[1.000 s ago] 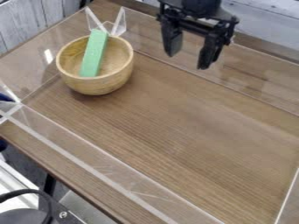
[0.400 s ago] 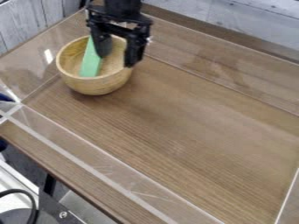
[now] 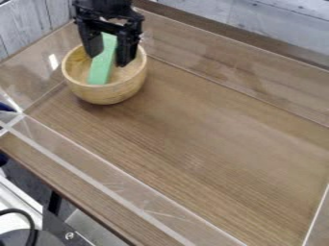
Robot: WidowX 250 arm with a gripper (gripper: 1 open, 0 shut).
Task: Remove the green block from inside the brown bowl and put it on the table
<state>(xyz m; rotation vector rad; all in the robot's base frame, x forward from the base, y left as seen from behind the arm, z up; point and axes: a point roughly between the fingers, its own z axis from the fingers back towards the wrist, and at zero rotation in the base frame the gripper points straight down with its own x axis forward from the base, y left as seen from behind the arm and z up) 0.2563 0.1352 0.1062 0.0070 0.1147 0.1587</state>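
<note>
Shifted black gripper (image 3: 110, 46), flat green block (image 3: 103, 66)

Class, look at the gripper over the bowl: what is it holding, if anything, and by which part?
Nothing is held. The gripper hangs open above the brown bowl, its fingers either side of the green block, not closed on it.

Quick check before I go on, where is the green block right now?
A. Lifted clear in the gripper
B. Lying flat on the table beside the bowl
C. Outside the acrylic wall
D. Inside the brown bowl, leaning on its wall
D: the green block sits slanted inside the brown bowl, its upper end at the far rim, while the gripper stands open above it with one finger on either side, not yet closed on it.
</note>
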